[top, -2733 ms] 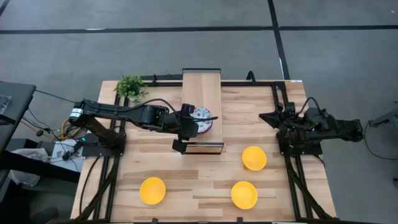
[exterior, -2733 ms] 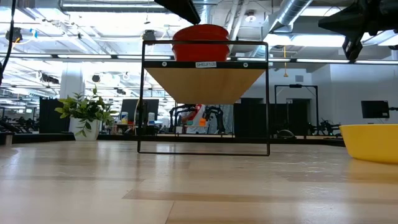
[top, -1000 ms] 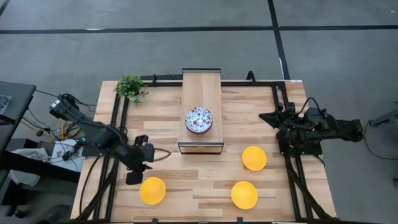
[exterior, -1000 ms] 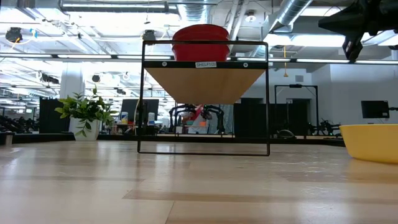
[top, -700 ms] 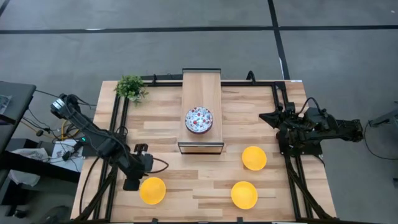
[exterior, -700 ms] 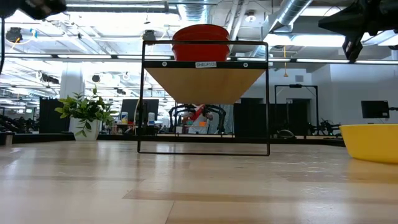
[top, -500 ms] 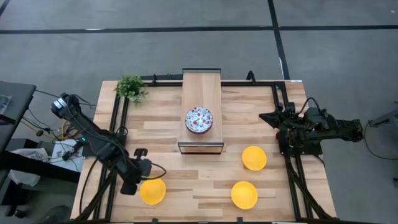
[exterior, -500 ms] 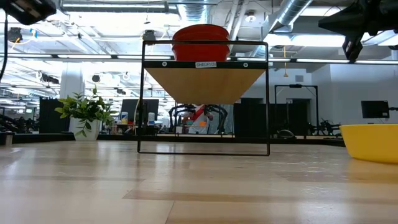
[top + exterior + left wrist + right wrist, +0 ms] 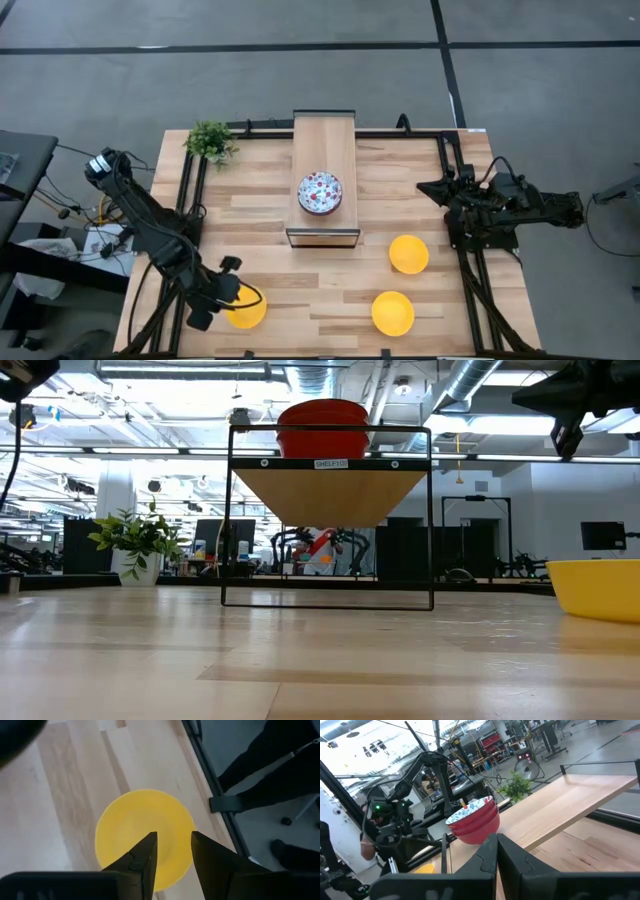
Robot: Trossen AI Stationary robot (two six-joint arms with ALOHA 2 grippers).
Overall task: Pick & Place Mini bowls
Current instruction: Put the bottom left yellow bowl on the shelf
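Left end effector [image 9: 172,851] is hovering right above a yellow bowl [image 9: 145,836], fingers apart w/ a narrow gap, nothing between them. In the wrist view the tips are sitting over the bowl's inside, toward one edge. Bowl is resting on the surface [image 9: 300,285], near its front-left corner.

Doing the step well, as I judge it: this is the reach for a pick. Gap looks too small to span the bowl, so go for the rim: one finger inside the wall, one outside, drop straight down, close gently. Thin slick wall may slip or tip the bowl, so seat the fingers deep before lifting, and lift vertical.

Pose: left arm [image 9: 150,228] is stretching from its base at the left edge diagonally toward the front, wrist bent down so the left end effector [image 9: 222,296] is pointing at the surface, over the bowl's left side.

Farther out: two more yellow bowls, one [image 9: 408,254] well to the right, another [image 9: 392,313] right and near the front. Patterned bowls [image 9: 320,192] are stacked on the shelf [image 9: 324,140] at mid-back, well apart from this end effector; stack count isn't clear. Plant [image 9: 210,140] at back-left corner.

Right end effector [image 9: 497,851] is parked at the right side, fingers together, holding nothing.
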